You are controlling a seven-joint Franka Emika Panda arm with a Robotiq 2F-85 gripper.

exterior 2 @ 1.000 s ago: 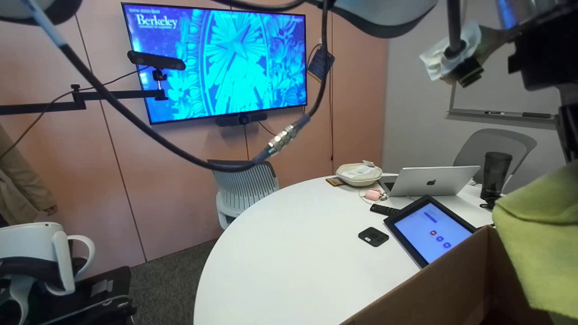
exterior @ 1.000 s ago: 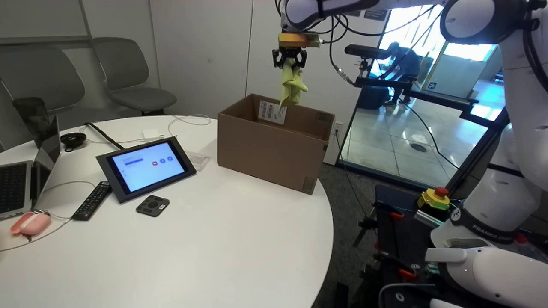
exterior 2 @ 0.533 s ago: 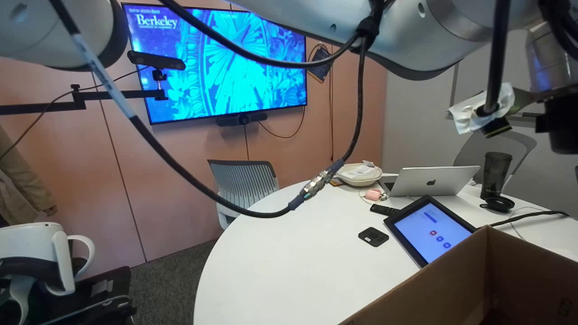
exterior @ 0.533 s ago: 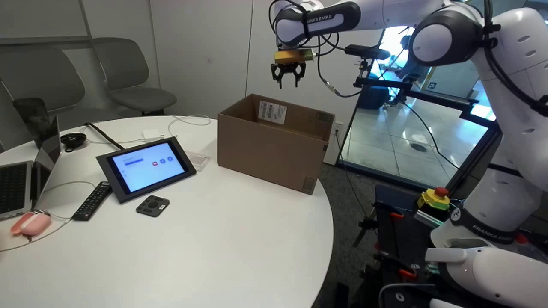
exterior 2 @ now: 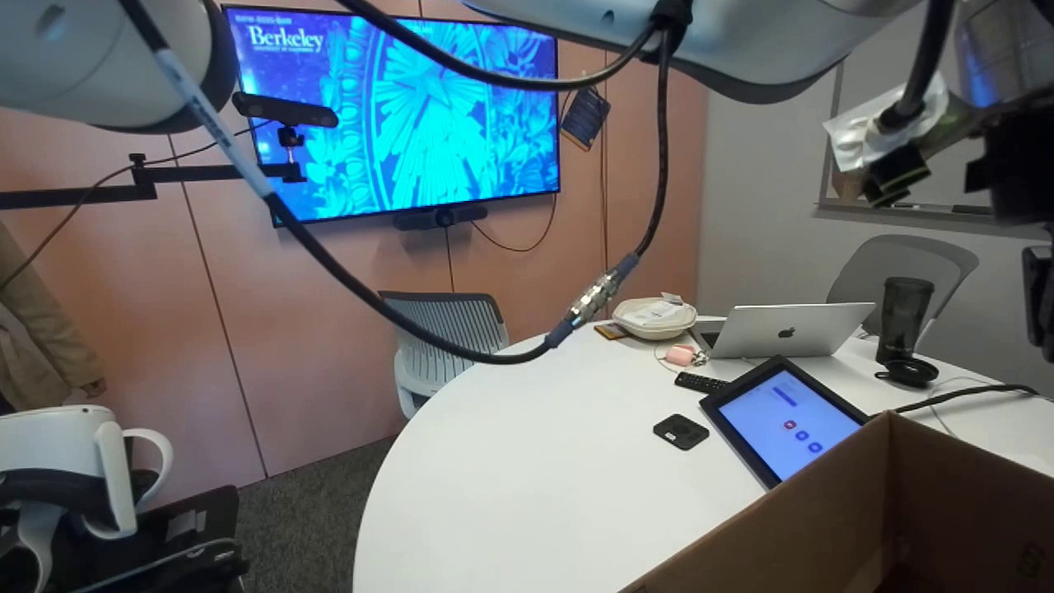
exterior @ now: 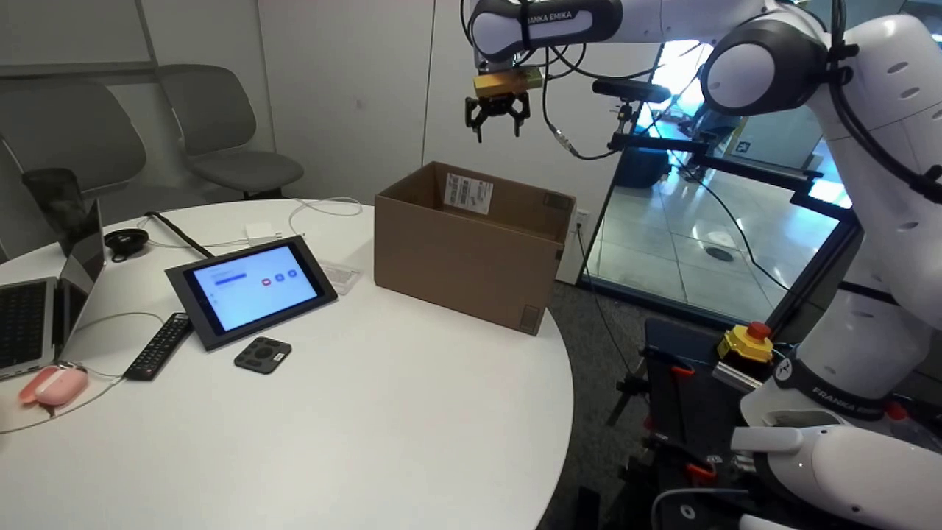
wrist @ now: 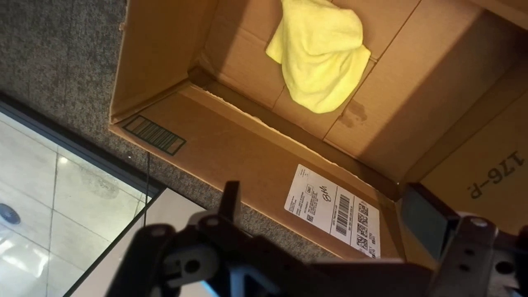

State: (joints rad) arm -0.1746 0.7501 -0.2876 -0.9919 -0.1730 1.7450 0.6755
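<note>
- 1 claw (exterior: pixel 498 137), fingers spread wide with a clear gap, hanging above 1 cardboard box (exterior: pixel 460 258).
- 1 yellow cloth (wrist: pixel 324 62). It's inside the box, bunched up on the floor of it; one end runs out of the wrist view.
- Box: upright, top open, at the table edge. Contents I can make out: the cloth. Same inside wall carries 1 white shipping label (wrist: pixel 313 202) and 1 barcode panel (wrist: pixel 154 134).
- 1 white table (exterior: pixel 412 412), rounded edge.
- On it: 1 laptop (exterior 2: pixel 790 329), 1 tablet (exterior: pixel 254 287) (screen lit), 1 long remote (exterior: pixel 158 346), 1 small black pad (exterior: pixel 263 355), 1 pink case (exterior: pixel 59 386).
- 1 dark tumbler (exterior 2: pixel 904 317) next to the laptop. Can't tell what's in it.
- 1 pale food tray (exterior 2: pixel 650 331) on the laptop's other side, something white on top, can't identify.
- Chairs: I count 3. 2 plain grey chairs (exterior: pixel 221 118), 1 ribbed-back chair (exterior 2: pixel 445 329).
- 1 wall screen (exterior 2: pixel 403 115), lit blue.
- 1 white headset (exterior 2: pixel 58 441).
- 1 e-stop (exterior: pixel 747 342) near the arm base.
</note>
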